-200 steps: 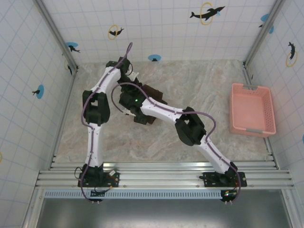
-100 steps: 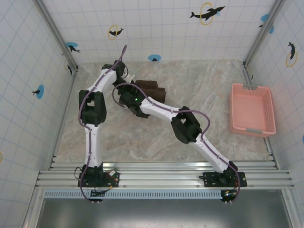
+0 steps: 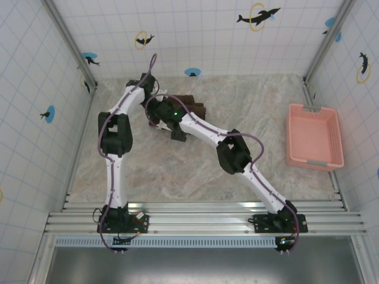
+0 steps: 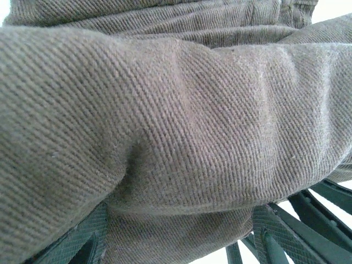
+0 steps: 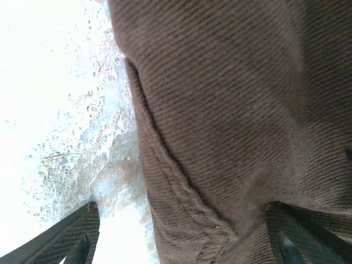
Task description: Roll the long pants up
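The long pants lie as a dark brown rolled bundle at the back left of the marble table. My left gripper is at the bundle's left end. In the left wrist view the brown twill fills the whole span between the fingers, and that gripper is part open around the thick roll. My right gripper is at the bundle's near left side. In the right wrist view the cloth lies against the right finger, bare table shows beside the left finger, and that gripper stands open.
A pink basket stands at the right edge of the table. Tiled walls with dolphin stickers close in the back and both sides. A metal rail runs along the near edge, where both arm bases are bolted.
The right arm has moved a little toward the back wall. The right jaws have let go of the cloth and stand wider.
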`<state>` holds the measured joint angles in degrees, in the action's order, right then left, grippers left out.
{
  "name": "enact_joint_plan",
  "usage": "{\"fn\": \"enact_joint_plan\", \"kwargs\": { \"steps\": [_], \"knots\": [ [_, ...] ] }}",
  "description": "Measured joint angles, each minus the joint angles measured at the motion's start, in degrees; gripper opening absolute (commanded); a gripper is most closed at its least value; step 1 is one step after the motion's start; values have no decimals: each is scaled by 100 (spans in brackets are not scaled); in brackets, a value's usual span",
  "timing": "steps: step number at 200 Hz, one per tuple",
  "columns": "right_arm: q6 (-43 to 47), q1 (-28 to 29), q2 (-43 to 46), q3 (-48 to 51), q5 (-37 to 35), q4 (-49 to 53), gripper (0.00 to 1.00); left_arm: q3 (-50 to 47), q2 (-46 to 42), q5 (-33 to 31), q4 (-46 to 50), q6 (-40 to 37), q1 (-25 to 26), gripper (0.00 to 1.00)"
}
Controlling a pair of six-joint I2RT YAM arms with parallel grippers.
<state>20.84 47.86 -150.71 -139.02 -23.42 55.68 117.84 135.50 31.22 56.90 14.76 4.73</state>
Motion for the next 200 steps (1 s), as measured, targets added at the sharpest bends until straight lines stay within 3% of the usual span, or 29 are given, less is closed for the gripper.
{"fn": "enact_joint_plan", "kwargs": {
  "steps": [30,79,86,200],
  "knots": [
    [24,-125,-61,-87,544,35,43,-35,-13,2,-114,70,2,72],
    [4,-245,4,-28,1152,33,15,-212,-208,96,-310,188,-26,75],
    [-28,-262,66,37,1357,7,0,-243,-271,105,-295,186,-31,76],
    [-1987,-1047,584,525,6083,1001,0,-177,-654,24,614,-87,-199,79]
  ]
}}
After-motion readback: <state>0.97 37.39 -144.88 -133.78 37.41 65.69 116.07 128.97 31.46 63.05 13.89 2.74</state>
